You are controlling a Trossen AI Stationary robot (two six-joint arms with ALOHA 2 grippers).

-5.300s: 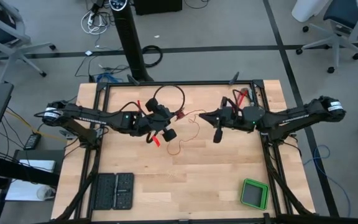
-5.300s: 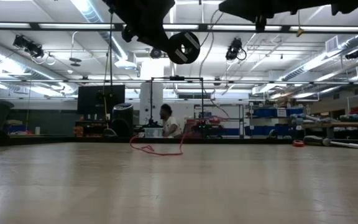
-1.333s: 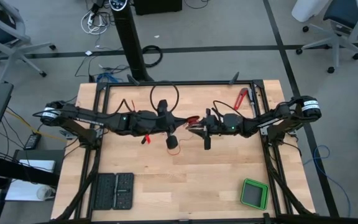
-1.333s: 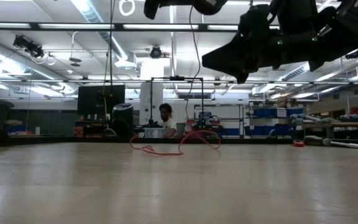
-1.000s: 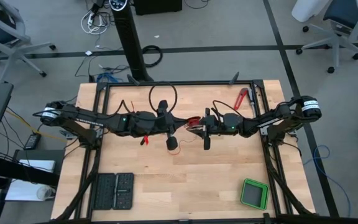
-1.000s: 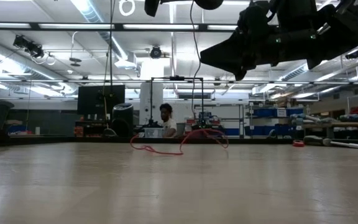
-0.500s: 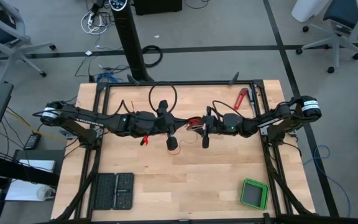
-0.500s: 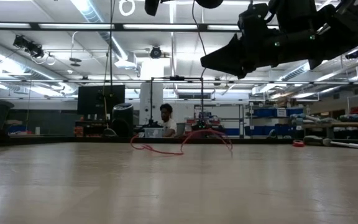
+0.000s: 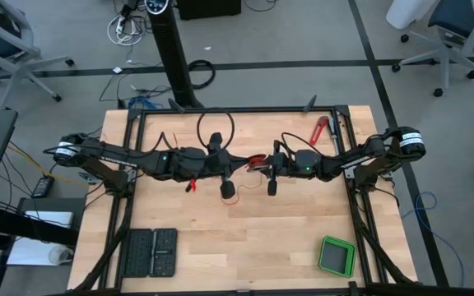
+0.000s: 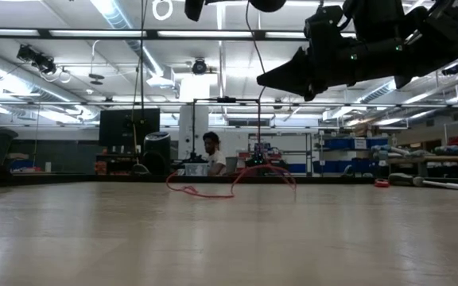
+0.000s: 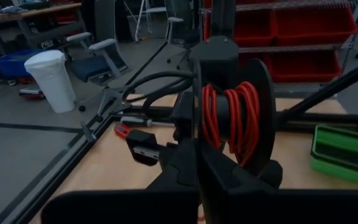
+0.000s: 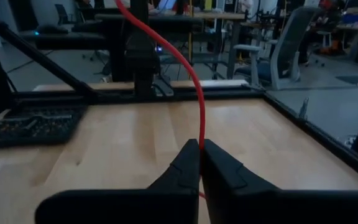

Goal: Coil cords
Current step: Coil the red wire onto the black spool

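The thin red wire [image 12: 194, 81] is partly wound on a black spool [image 11: 232, 118]. My left gripper [image 9: 230, 169] is over the middle of the table, shut on the spool, which also shows in the high view [image 9: 228, 188]. My right gripper [image 12: 201, 149] faces it close by in the high view [image 9: 259, 164] and is shut on the wire. A slack red length [image 10: 237, 181] lies in loops on the table under the two grippers. My left gripper holds the spool at the edge of its near flange [image 11: 197, 134], with the fingers rising along that flange. The spool is lifted clear of the table, its axis about level. The gripper's own body hides the exact place of contact. My right gripper pinches the red wire [image 12: 201, 138] between its two fingertips, a single strand. The fingers lie about level and point toward the table's left. From the fingertips the wire rises in a curve toward my left gripper. It is clear of the table there.
A green box [image 9: 336, 256] stands at the near right and black trays [image 9: 151, 252] at the near left. A red-handled tool [image 9: 320, 129] lies at the far right. A black cable loop [image 9: 216, 125] sits behind my left gripper. A person [image 10: 211, 151] sits beyond the table.
My left gripper has risen and my right gripper has come down above the table's middle. The slack loop of red wire on the table has shifted and spread a little sideways.
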